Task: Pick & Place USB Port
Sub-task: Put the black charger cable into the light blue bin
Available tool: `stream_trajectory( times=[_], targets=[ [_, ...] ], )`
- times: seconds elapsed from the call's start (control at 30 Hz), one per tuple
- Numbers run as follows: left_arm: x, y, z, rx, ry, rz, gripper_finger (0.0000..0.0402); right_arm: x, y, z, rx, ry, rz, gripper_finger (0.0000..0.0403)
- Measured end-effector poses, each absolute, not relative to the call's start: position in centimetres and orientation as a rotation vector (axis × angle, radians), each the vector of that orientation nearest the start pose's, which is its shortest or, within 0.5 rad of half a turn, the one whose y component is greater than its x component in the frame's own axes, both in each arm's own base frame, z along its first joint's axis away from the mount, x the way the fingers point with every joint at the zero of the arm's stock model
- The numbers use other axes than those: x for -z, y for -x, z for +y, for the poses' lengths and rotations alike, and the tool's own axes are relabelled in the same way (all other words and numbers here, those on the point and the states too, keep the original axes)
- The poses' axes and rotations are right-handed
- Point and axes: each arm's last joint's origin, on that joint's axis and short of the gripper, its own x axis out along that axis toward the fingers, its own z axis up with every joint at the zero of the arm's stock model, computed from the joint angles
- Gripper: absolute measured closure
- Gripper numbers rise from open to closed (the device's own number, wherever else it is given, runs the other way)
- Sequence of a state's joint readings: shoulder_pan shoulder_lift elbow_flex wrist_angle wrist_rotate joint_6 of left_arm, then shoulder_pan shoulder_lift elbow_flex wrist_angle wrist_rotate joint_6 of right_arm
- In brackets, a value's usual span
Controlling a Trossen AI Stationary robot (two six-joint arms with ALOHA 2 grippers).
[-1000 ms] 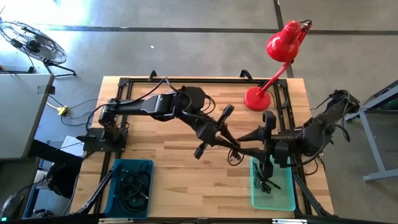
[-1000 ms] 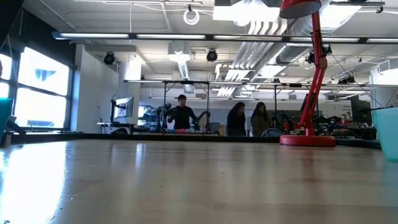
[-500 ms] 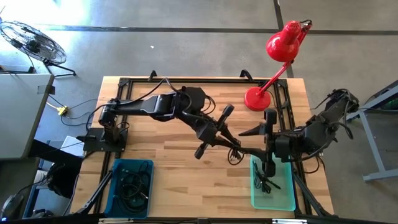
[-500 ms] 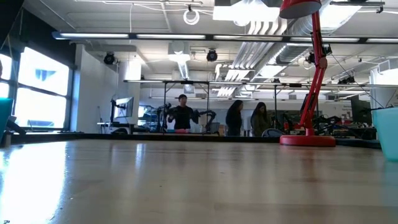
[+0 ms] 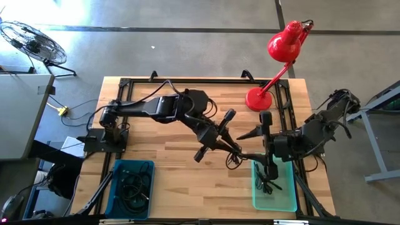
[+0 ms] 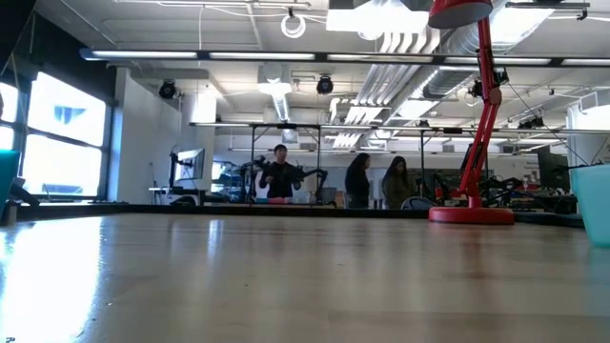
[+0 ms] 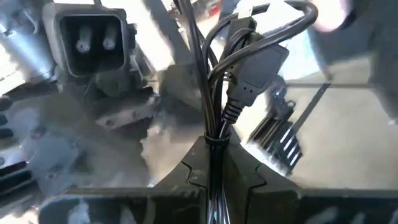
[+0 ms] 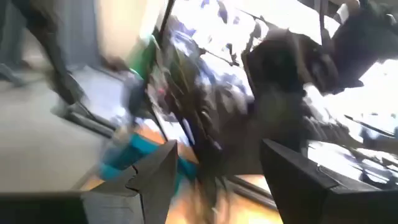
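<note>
Left gripper [image 7: 214,171], centre frame up top, is pinching a bundled USB cable [image 7: 239,68]. Right gripper [image 5: 261,139], partly open, hangs right of centre above the green bin [image 5: 284,200].

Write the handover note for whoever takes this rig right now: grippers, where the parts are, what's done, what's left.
Left gripper: shut on the black USB cable, held in the air over the middle of the table.
Right gripper: open, close beside the left one, near the cable.
Green bin at the front right holds some cables; blue bin at the front left holds more.
Done: cable picked up.
Left: probably pass it to the right gripper or carry it to a bin, then release.
</note>
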State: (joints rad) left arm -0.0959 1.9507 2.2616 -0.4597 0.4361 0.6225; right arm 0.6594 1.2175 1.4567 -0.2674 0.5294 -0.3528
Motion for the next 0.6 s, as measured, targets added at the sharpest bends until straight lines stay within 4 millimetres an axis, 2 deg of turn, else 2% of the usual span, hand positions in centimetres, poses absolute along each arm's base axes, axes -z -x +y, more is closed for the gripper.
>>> stream_trajectory(
  times=[0.07, 0.17, 0.23, 0.33, 0.6],
  targets=[
    [-46.2, -42.5, -4.9, 0.502, -0.589, 0.035, 0.0389, -47.4, -20.1, 14.0, -0.193, 0.288, -0.06, 0.0181],
    [-44.9, -43.0, -4.3, 0.468, -0.593, 0.119, 0.0389, -48.2, -19.5, 13.9, -0.285, 0.245, -0.06, 0.018],
    [-45.0, -43.0, -4.2, 0.472, -0.599, 0.108, 0.0389, -48.8, -19.0, 13.8, -0.298, 0.252, -0.047, 0.018],
    [-45.9, -42.4, -4.3, 0.482, -0.587, 0.079, 0.0389, -49.1, -18.6, 13.7, -0.237, 0.266, -0.018, 0.018],
    [-45.9, -42.5, -4.3, 0.491, -0.602, 0.065, 0.0389, -47.9, -18.5, 13.1, -0.011, 0.361, 0.119, 0.018]
  ],
)
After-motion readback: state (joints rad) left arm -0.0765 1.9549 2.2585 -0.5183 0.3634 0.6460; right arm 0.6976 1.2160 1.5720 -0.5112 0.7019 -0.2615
